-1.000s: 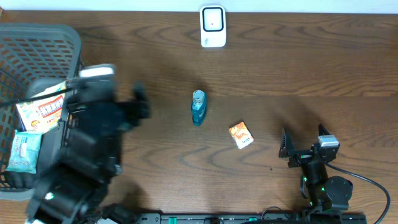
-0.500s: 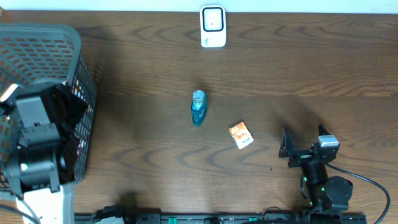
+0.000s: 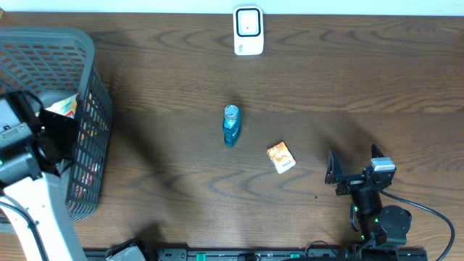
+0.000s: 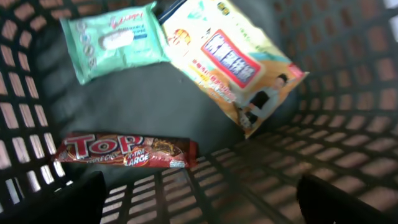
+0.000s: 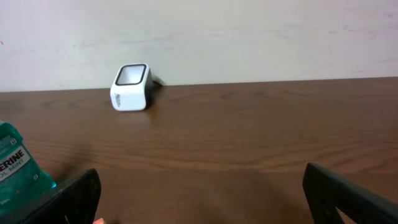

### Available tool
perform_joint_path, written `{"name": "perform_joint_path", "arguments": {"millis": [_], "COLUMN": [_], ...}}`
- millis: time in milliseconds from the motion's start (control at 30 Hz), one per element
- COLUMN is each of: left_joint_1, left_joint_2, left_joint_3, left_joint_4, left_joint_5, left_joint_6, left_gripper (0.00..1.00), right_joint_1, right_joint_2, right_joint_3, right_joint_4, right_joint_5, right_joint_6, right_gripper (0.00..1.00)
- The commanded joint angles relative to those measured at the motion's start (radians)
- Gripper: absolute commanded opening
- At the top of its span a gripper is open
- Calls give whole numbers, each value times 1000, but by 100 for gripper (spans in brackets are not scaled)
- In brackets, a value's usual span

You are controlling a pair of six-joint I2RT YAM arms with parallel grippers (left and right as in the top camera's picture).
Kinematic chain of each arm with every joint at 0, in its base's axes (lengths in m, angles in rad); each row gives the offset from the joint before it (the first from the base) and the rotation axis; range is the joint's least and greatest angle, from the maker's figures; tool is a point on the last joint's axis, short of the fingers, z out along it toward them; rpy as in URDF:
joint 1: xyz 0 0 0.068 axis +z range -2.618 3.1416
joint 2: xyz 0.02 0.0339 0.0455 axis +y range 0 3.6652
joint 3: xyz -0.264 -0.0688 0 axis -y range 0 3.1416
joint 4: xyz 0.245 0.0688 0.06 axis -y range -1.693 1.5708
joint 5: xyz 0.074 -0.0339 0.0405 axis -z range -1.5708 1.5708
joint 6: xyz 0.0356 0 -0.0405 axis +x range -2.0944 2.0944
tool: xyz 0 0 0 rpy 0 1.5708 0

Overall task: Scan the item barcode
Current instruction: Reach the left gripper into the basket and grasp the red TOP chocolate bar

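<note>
My left gripper hangs open above the inside of the grey mesh basket at the table's left end, holding nothing. Below it lie a red Top chocolate bar, a green wipes pack and a yellow snack bag. The white barcode scanner stands at the far middle edge and also shows in the right wrist view as the scanner. My right gripper rests open and empty low at the front right, facing the scanner.
A blue mouthwash bottle lies mid-table, with a small orange box to its right. The bottle sits at the left edge of the right wrist view. The basket walls surround the left gripper.
The left arm has swung left from beside the basket to over its inside. The right arm and the items on the table have not moved.
</note>
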Motion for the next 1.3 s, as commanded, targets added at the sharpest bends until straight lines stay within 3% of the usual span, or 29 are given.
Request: {"name": "perform_joint_path", "arguments": {"millis": [0,533,1267], "left_joint_1": [53,94,176], "left_joint_2": [45,178,208], "left_joint_3": [11,7,-76], "left_joint_4": [-11,-21,45], "left_joint_5": [98,99,91], "left_joint_6": [-6,-14,-32], "left_gripper": [98,98,98], "right_joint_1": [4,4,4], "right_joint_2": [0,0,0], "right_joint_3": [-1,-1,-1], "right_joint_4": [-5,-4,-5], "right_joint_5": [-6,-6,-6], "right_joint_6": [-8,-8,-8], "right_gripper": [99,99,99]}}
